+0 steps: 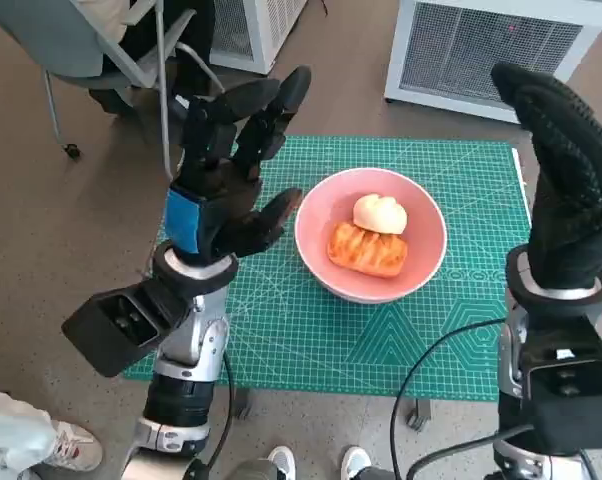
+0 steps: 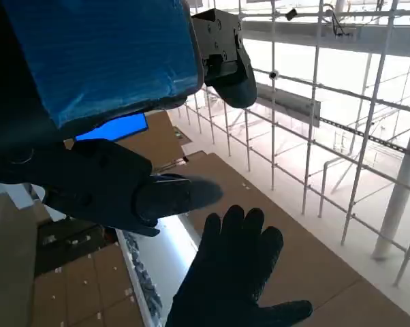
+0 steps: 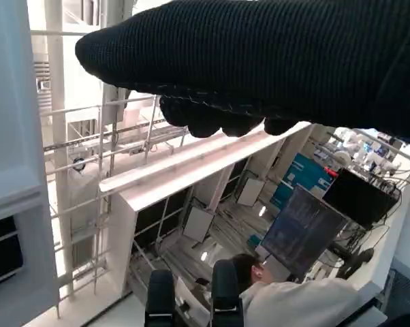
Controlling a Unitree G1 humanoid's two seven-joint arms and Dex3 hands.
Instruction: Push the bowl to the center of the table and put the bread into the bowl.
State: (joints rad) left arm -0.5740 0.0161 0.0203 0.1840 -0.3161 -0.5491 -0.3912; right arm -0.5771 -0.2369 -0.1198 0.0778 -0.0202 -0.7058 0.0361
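**Fingers raised and free, bread lying in the bowl**

The fingers [image 1: 266, 110] of the left hand [image 1: 231, 175] are spread apart and hold nothing; the hand stands upright just beside the pink bowl [image 1: 321, 258], on the side toward the robot's left, with its blue-taped back turned to the head camera. The right hand [image 1: 571, 185], in its black knitted glove, stands upright on the other side of the bowl, near it but not touching. Its fingers lie close together, gently curved, and hold nothing; the right wrist view shows their tips [image 3: 212, 119] curling under the glove around nothing.

The bowl rests on the green cutting mat [image 1: 281, 330] that covers the surface, about midway across the mat. Inside the bowl lie two pieces of bread touching each other: a browned, ridged piece of bread [image 1: 366, 250] on the side nearer the robot and a pale round roll [image 1: 379, 213] just beyond it.

In the left wrist view the gloved right hand [image 2: 235, 279] shows beyond the left hand's black fingers [image 2: 150, 194], against brown panels. In the right wrist view a person [image 3: 287, 300] in a pale top shows at a desk with a dark monitor [image 3: 304, 231]. Beyond the bowl, past the far edge of the surface, a white grilled cabinet [image 1: 501, 50] stands on the floor, and a chair [image 1: 101, 50] stands off past the left hand.
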